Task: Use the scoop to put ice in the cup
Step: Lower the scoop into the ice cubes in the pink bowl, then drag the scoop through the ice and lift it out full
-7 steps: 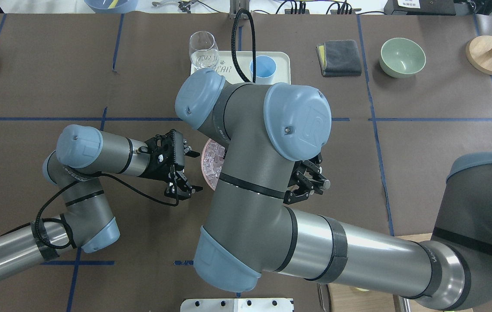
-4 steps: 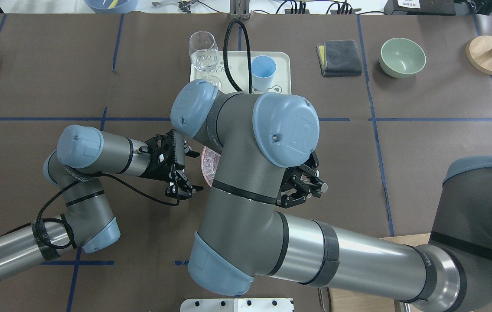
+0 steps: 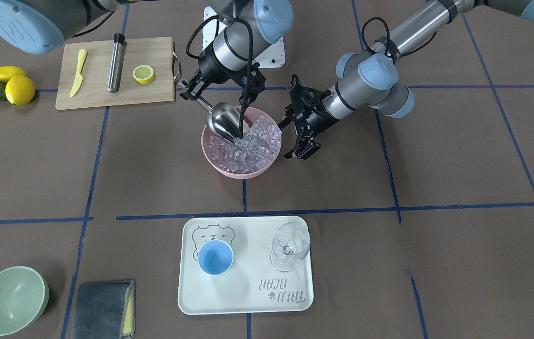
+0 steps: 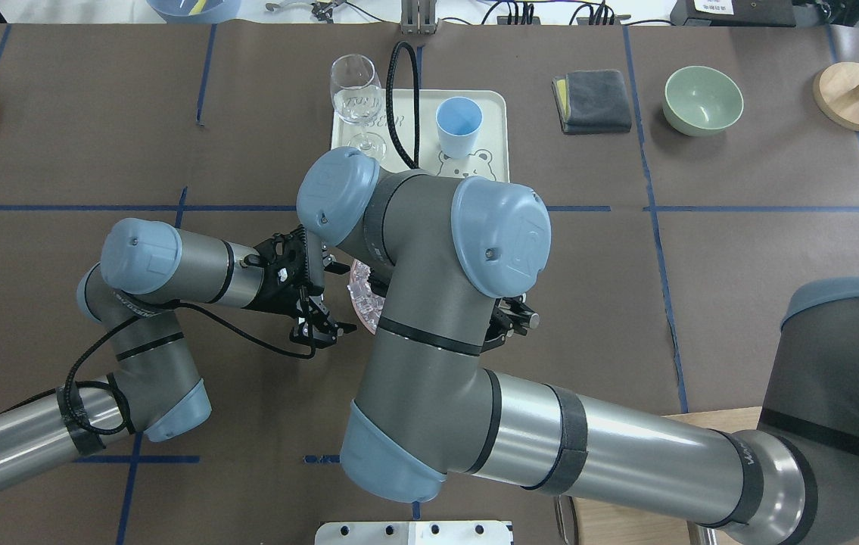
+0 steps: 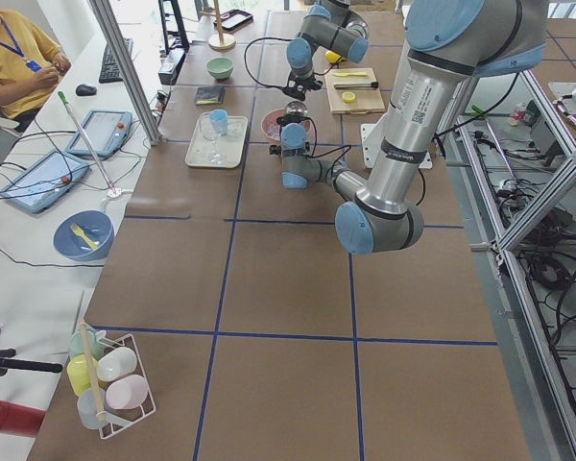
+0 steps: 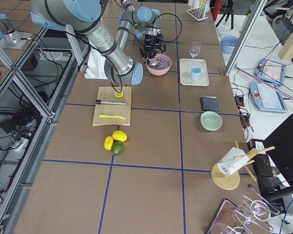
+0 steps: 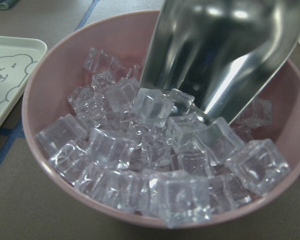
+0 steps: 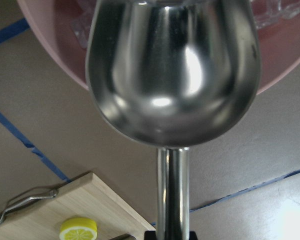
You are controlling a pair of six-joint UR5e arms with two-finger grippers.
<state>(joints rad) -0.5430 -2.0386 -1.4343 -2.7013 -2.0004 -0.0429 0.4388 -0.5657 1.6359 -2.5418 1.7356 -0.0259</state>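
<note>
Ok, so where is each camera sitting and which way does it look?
Front-facing: across the table, looking steeply down at the robot; left arm on picture's right, right arm left.
Overhead: behind the robot's shoulders, looking forward and down; both arms.
Exterior left: table's end, looking along it; left arm near.
Exterior right: opposite end; right arm near.
Left wrist: faces ice in the pink bowl; no arm shows.
Right wrist: looks along the scoop toward the bowl; only right gripper's edge shows.
Both wrist views share scoop and bowl.
</note>
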